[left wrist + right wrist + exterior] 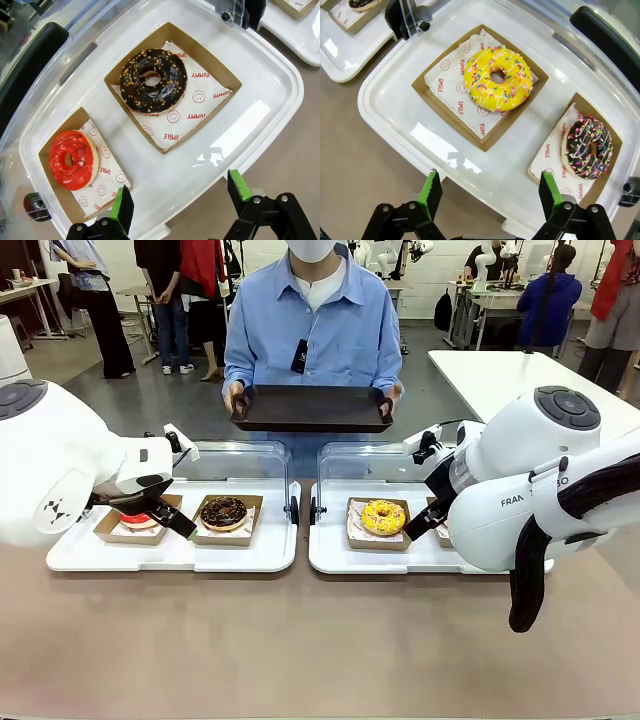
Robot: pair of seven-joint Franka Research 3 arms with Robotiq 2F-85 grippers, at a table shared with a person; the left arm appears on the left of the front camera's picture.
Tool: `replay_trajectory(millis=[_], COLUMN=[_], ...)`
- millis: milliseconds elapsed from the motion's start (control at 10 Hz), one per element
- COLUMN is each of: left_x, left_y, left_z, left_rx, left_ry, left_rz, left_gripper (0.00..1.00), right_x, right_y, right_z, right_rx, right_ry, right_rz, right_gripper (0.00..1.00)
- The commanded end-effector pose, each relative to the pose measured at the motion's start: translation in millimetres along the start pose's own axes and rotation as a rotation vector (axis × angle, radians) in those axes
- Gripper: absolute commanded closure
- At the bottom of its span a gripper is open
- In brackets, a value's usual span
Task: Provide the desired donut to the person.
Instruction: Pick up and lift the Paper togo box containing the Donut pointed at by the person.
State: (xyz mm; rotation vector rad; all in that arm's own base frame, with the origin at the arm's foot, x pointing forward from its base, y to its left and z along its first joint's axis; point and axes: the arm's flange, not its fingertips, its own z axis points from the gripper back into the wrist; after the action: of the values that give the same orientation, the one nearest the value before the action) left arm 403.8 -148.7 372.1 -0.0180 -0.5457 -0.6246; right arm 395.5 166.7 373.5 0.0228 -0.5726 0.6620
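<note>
Far beyond the left gripper (pixel 180 192) and right gripper (pixel 489 186), across the tan table (pixel 300 640) in a busy workroom, the person (pixel 310 330) stands facing the arms with their head cut off by the frame, holding a dark tray (pixel 310 408) level, long side crossways. Both grippers are spread wide and empty. Ahead of the left lie a nutty chocolate donut (pixel 135 90) and a red donut (pixel 80 170), which the arm half hides from the front; ahead of the right lie a yellow donut (pixel 515 92) and a sprinkled chocolate donut (pixel 577 145).

Front view across table (pixel 300 640) to person (pixel 310 335); wrist views close over its left tray (pixel 260 95), right tray (pixel 395 95)
</note>
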Motion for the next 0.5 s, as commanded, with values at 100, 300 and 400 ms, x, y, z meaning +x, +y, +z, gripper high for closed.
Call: replay_trajectory(millis=[100, 300, 400], left_x=[10.2, 36.6, 46.8], left_y=[-3.4, 8.1, 12.2], left_z=[31.6, 96.4, 132.7], left_rx=[0.007, 0.015, 0.023], left_ry=[-0.007, -0.017, -0.027], left_rz=[-0.02, -0.031, -0.022], left_gripper=[0.0, 0.0, 0.0], right_x=[13.3, 20.5, 22.6], right_y=[12.0, 26.6, 27.3], right_z=[51.8, 113.6, 150.6], right_rx=[0.008, -0.051, -0.058], right_ry=[-0.001, -0.007, 0.02], right_rz=[-0.007, 0.014, 0.021], right_gripper=[0.0, 0.0, 0.0])
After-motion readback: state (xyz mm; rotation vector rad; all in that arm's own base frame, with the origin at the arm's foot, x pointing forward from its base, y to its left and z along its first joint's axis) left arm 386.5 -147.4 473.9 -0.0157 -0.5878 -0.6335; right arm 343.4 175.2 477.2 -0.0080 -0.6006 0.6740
